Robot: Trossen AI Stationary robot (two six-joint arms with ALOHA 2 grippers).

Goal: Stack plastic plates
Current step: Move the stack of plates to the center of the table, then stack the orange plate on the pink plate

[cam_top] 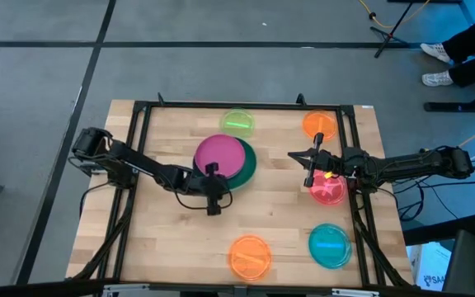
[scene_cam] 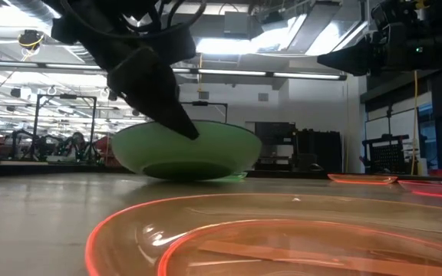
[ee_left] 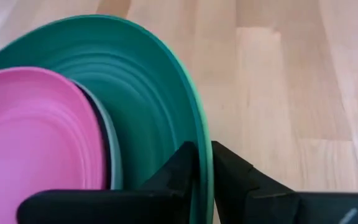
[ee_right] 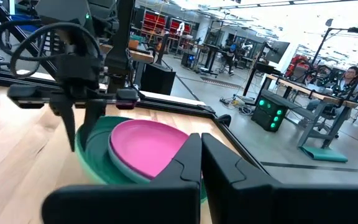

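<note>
A stack of large plates (cam_top: 225, 158) is held up over mid-table: magenta (ee_left: 36, 137) on top, a grey-blue rim (ee_left: 109, 146) under it, then dark green (ee_left: 148, 93), outermost, which looks light green (scene_cam: 206, 146) in the low view. My left gripper (cam_top: 213, 196) stands at the stack's near rim, shut on it. My right gripper (cam_top: 310, 161) hovers shut to the stack's right, holding nothing. Small plates lie flat: lime (cam_top: 237, 124), orange (cam_top: 320, 124), red-pink (cam_top: 328, 190), teal (cam_top: 330, 246), orange (cam_top: 250, 256). My left gripper pinches the dark green plate's rim (ee_left: 205, 163) on the stack's near side, one finger (ee_left: 182, 168) inside the plate and the other finger (ee_left: 232, 174) outside. The fingers come from above, pointing down (ee_right: 79, 124). The stack's base is off the table.
A black frame (cam_top: 221, 106) runs along the table's far edge and down both sides. The near orange plate (scene_cam: 282, 238) fills the low view's foreground. Bare wood lies left of the stack and between the stack and the near plates. A person's legs (cam_top: 460, 49) show beyond the table.
</note>
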